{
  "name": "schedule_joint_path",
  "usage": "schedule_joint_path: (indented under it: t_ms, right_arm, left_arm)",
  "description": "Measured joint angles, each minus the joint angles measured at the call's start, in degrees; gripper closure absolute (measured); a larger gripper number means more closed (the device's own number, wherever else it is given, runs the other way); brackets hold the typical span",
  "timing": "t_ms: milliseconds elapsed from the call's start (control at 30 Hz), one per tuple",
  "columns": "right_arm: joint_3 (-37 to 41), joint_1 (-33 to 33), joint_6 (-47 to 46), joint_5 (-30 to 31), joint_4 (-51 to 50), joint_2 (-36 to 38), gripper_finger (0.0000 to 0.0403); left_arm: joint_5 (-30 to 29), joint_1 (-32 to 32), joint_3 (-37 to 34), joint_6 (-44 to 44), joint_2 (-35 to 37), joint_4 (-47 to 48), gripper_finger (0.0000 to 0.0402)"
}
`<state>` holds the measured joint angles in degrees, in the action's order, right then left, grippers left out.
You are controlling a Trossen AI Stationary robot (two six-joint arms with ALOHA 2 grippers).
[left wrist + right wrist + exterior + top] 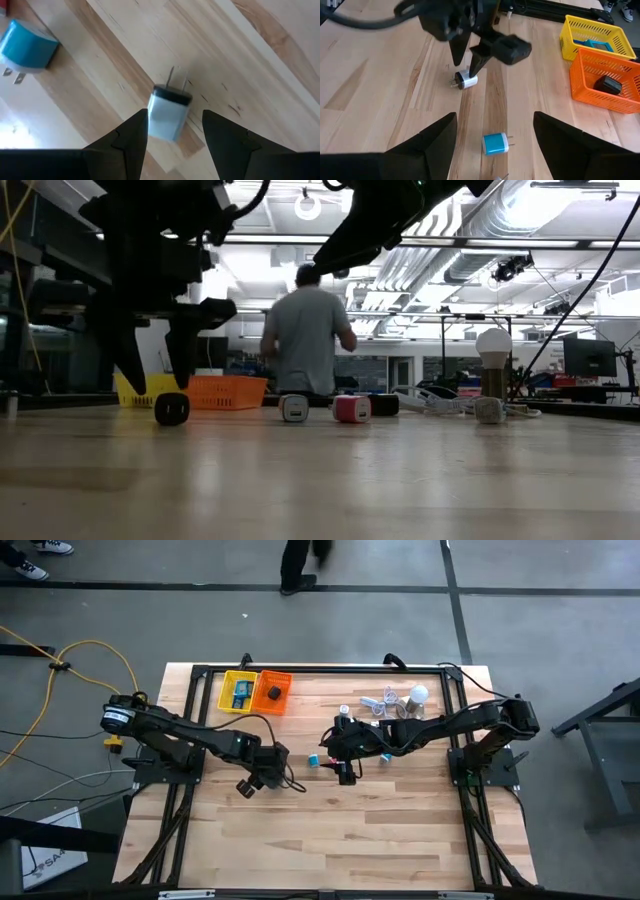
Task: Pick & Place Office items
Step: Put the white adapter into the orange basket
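A small white charger plug with a black pronged face (169, 114) lies on its side on the wooden table, its prongs toward the near edge. My left gripper (466, 67) points steeply down just over it, open, with one finger on each side of the plug (172, 408). A blue plug (495, 144) lies on the table a little to the right. My right gripper (495, 117) hovers open above the blue plug, holding nothing. In the low view, a white piece (294, 408) and a pink-red piece (351, 408) stand farther back.
A yellow basket (238, 690) with a blue item and an orange basket (272, 692) with a black item stand at the far left. A light bulb (418, 694) and a white cable (385, 700) lie at the far right. A person (305, 330) stands beyond the table.
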<state>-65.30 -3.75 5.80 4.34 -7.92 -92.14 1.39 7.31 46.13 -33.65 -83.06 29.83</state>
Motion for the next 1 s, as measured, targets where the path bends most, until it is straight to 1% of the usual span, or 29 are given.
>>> schedule_joint_path:
  t_ms: [333, 1000]
  right_arm:
    - [0.0, 0.0, 0.0, 0.0, 1.3, 0.0, 0.0152]
    - [0.0, 0.0, 0.0, 0.0, 1.8, 0.0, 0.0152]
  left_arm:
    - [0.0, -0.2, -0.1, -0.4, -2.5, -1.3, 0.0222]
    - [0.3, -0.2, -0.1, 2.1, -3.0, -1.6, 0.0222]
